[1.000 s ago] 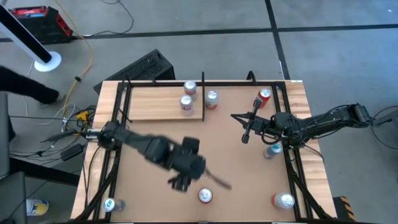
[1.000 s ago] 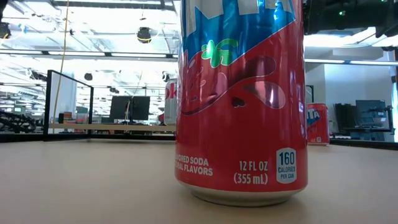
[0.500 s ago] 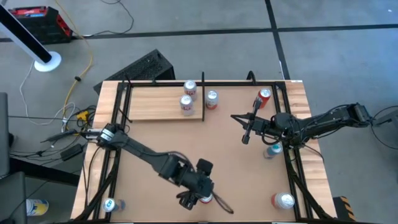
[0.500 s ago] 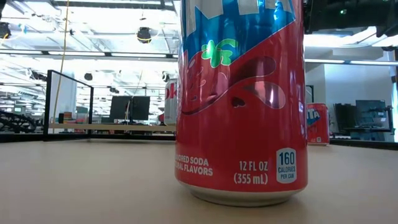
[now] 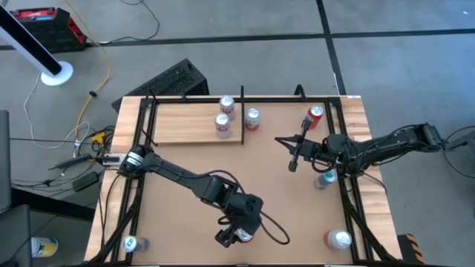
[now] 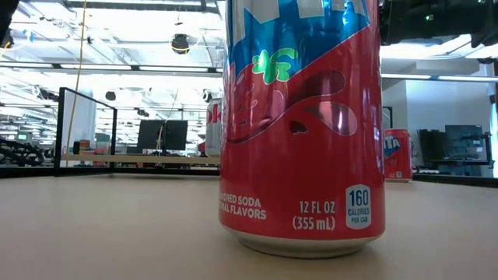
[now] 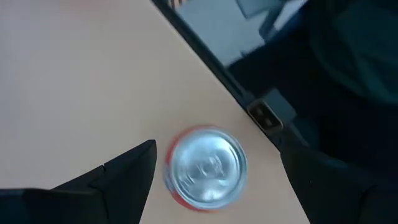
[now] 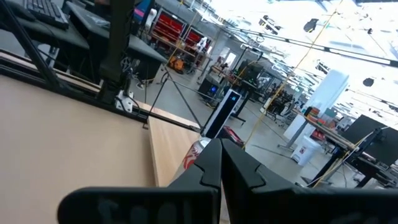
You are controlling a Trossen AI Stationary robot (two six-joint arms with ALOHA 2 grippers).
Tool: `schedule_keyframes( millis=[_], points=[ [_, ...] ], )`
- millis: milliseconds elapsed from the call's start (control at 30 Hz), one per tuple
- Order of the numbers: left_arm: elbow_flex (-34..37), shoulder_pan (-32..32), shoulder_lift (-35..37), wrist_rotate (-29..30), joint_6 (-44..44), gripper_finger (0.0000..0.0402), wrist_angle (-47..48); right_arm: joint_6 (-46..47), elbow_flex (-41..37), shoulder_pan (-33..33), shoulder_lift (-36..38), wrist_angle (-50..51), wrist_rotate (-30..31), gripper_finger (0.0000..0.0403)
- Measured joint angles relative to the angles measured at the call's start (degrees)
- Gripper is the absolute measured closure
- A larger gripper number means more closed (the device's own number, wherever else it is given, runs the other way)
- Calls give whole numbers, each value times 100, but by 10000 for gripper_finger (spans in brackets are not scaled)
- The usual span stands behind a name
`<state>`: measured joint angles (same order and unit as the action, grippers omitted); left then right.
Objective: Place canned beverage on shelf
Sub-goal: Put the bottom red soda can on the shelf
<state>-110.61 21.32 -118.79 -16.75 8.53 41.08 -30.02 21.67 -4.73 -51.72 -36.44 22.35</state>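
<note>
Right now the left gripper (image 5: 236, 236) hangs just over a red can (image 7: 206, 166) at the near edge of the table (image 5: 185, 159). Its fingers (image 7: 124, 171) are wide apart, one on each side of the can, not touching it. So the step in hand looks like the grab. Next it likely needs to go down and squeeze the can.

Only the left wrist view shows the gap beside the can's silver top. The low view shows the can standing upright, with its red and blue label.

Farther back, the right gripper (image 5: 294, 161) waits with its fingers together. The shelf (image 5: 189, 122) lies at the far side, with two cans on it and a third just beside it.
</note>
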Motion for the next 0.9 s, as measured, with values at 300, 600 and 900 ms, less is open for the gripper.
schedule_keyframes(
  millis=[300, 600, 900],
  points=[
    [-7, 315, -135, 900, 799, 75, -177, 405, 0, -17, 0, 250, 35, 374],
    [-11, 408, -324, 1449, 938, 75, -277, 684, 0, -7, 0, 960, 710, 374],
    [-9, 406, -327, 1347, 534, 75, -271, 577, 0, -65, 0, 892, 726, 374]
  ],
)
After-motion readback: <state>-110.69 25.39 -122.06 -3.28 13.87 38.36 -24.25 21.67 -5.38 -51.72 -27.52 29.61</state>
